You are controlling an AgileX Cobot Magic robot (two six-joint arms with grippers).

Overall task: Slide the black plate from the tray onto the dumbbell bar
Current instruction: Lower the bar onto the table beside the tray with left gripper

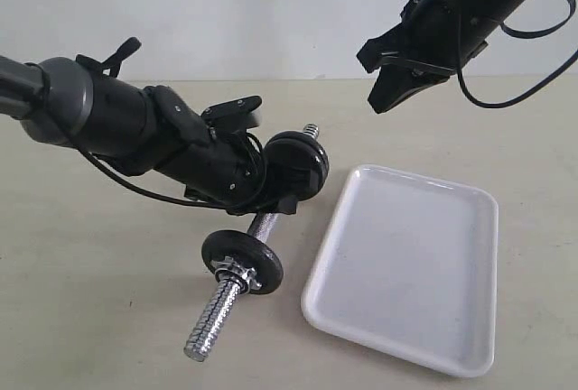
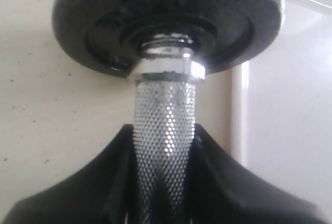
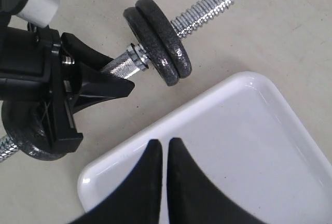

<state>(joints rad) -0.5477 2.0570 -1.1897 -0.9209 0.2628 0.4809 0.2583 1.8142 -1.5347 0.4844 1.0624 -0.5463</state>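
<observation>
My left gripper point(image 1: 269, 202) point(image 2: 165, 149) is shut on the knurled middle of the dumbbell bar point(image 1: 217, 309) point(image 2: 166, 115) and holds it as it rests on its discs on the table. Two black discs sit side by side on the bar's far end. The outer one is the black plate point(image 3: 174, 37) point(image 1: 298, 162), and bare thread point(image 3: 207, 9) sticks out beyond it. The near end carries another black disc point(image 1: 242, 261) with a chrome star nut point(image 1: 230, 273). The white tray point(image 1: 312, 304) point(image 3: 119, 156) holds nothing. My right gripper point(image 1: 376, 104) point(image 3: 165, 143) hangs shut and empty above the tray.
The beige table point(image 1: 108, 318) stretches round the tray and bar. A pale wall point(image 1: 226, 11) stands behind. My right arm's cable point(image 1: 506, 101) loops down at the upper right.
</observation>
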